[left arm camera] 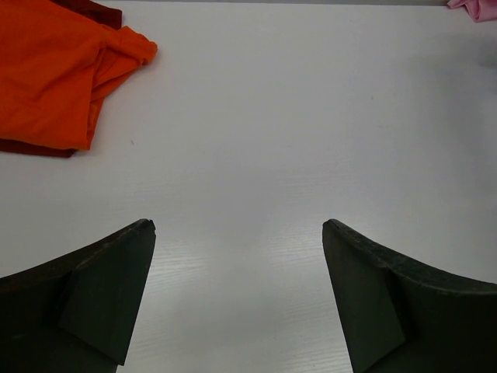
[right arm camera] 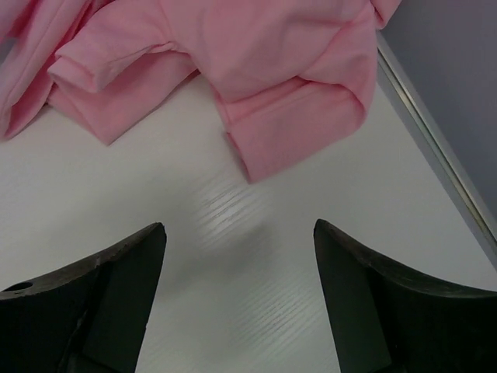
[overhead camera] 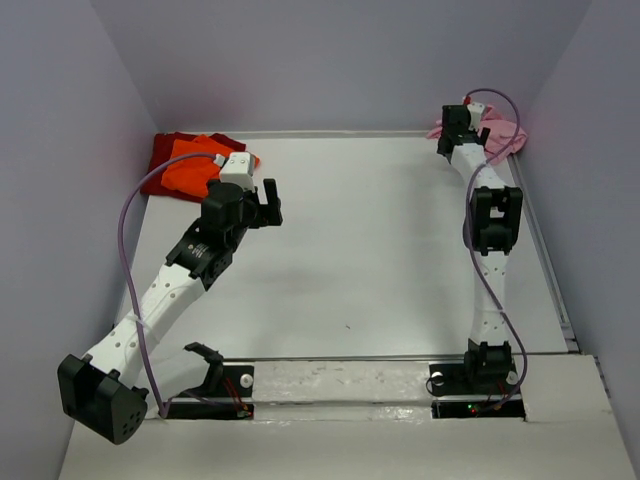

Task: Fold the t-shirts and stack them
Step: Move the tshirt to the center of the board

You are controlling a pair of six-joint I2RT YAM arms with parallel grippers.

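Note:
The light pink t-shirt (overhead camera: 500, 132) lies crumpled in the far right corner; in the right wrist view it (right arm camera: 256, 70) spreads just ahead of the fingers. My right gripper (right arm camera: 239, 229) is open and empty just short of a pink sleeve edge; from above it (overhead camera: 462, 118) sits at the shirt. The bright orange t-shirt (overhead camera: 190, 165) lies folded on the dark red t-shirt (overhead camera: 168, 145) at the far left; both show in the left wrist view, orange (left arm camera: 54, 74) over dark red (left arm camera: 93, 11). My left gripper (left arm camera: 237, 225) (overhead camera: 268, 203) is open and empty over bare table, right of the orange shirt.
Grey walls close the table (overhead camera: 370, 250) on the left, back and right. A metal rail (right arm camera: 435, 132) runs along the right edge beside the pink shirt. A taped strip (overhead camera: 340, 385) crosses the near edge between the arm bases.

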